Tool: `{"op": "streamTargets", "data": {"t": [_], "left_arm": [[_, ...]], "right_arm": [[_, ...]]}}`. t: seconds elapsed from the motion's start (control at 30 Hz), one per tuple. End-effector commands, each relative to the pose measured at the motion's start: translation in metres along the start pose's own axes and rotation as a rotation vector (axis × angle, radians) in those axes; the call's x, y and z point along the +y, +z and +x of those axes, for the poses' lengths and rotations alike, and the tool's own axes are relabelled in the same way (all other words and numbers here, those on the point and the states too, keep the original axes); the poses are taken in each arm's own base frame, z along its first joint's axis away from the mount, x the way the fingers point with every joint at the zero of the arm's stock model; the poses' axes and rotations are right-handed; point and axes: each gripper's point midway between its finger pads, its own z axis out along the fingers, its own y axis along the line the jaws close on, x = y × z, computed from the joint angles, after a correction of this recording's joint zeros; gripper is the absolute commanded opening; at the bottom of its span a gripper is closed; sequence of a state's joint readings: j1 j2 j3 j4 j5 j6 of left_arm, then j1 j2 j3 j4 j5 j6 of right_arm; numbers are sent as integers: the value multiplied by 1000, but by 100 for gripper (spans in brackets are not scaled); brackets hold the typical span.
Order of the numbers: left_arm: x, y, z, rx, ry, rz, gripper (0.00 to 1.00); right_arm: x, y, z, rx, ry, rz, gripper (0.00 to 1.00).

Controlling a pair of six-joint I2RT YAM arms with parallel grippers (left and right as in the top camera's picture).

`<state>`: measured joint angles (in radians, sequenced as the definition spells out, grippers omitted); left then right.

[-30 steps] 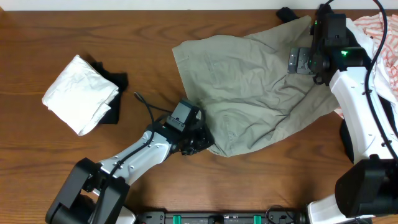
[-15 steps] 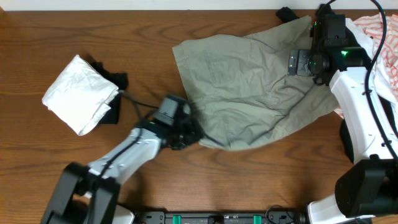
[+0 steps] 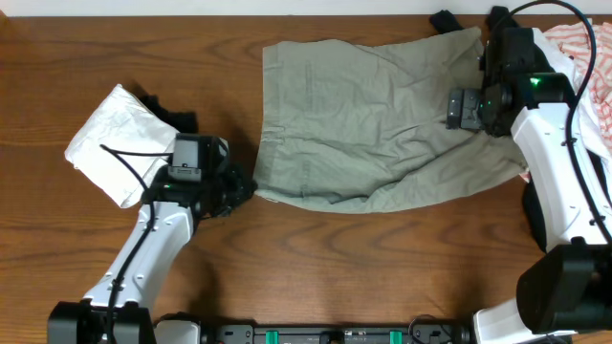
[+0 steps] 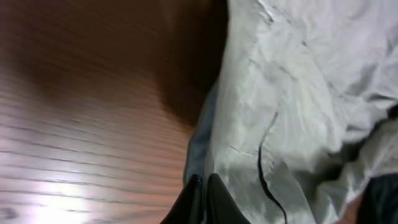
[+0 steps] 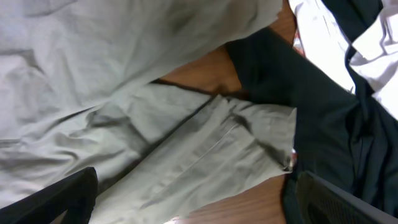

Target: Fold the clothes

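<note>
The pale sage shorts lie spread and wrinkled across the far middle of the wooden table. My left gripper is at their near left corner, shut on the cloth edge. In the left wrist view its fingers are pressed together on the shorts' hem. My right gripper hovers open over the shorts' right end. In the right wrist view its fingers stand wide apart above the shorts' fabric, holding nothing.
A white folded bundle lies at the left on a black garment. A pink-and-white striped garment lies at the far right. Black cloth and white cloth lie just past the shorts' right edge.
My left gripper has moved left with the shorts' corner in it, drawing the shorts out wider and flatter. The right arm has hardly moved.
</note>
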<state>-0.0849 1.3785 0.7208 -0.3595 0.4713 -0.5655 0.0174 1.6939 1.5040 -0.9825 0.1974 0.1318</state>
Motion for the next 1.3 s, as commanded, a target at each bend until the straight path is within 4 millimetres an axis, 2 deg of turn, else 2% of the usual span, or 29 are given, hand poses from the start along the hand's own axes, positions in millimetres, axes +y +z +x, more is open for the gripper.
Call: {"op": "streamTargets", "data": {"t": [0.0,0.17,0.3,0.37,0.63,0.73,0.77,0.8,1.27], "left_arm": [[10,-9,-19,-63,45,-32,6],[30,-18,-33,-99,-17,-66,6],[52,-22,-27,-75,-31,-143,6],[56,-23,-24,-68,-28,-163,6],[44,-21,-19,-33,-18,-97,6],[37,-20,-14,-9,-23,-54,17],[35,-20,-13,-2,-23,-42,26],[33,-20,-12,6,-23,-33,30],[30,-18,-8,16,-13,-33,31]], "right_arm": [[-12,-8,0,-6,91,-1,99],[-16,-2,10,38,180,-37,99],[-15,12,30,104,210,-56,99],[-13,21,37,115,210,-59,99],[-6,65,41,24,222,-78,99],[2,81,45,-6,226,-116,99],[4,84,46,-12,227,-123,99],[5,87,47,-22,232,-131,97],[9,118,54,-32,323,-127,86]]}}
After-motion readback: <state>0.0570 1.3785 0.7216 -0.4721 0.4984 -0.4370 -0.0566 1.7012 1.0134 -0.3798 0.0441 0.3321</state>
